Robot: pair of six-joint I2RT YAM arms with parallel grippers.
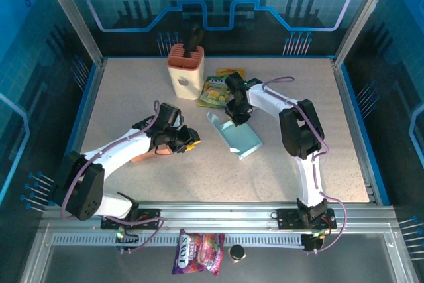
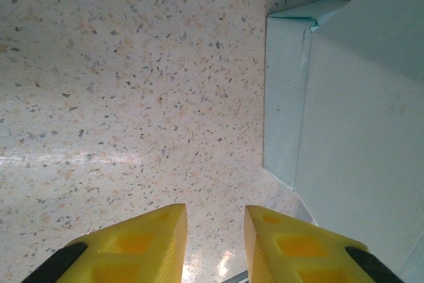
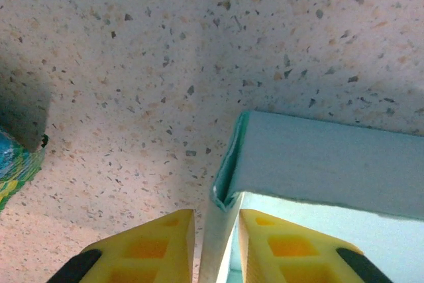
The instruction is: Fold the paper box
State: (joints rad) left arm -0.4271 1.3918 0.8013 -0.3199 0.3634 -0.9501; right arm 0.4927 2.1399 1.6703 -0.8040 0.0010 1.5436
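Right gripper closing around a wall of the paper box, fold under way.

The pale blue box lay open-side up just right of centre in the top view, on the speckled table. Its long axis ran from upper left to lower right, with a raised flap at the upper-left end. The right claw's yellow fingers were closing around a thin upright panel there. The left gripper was held up just left of the box, its jaws narrow, empty and apart from the card. The step looked like an early wall fold. The next move likely called for turning that panel inward along its crease while the left claw steadied the base.
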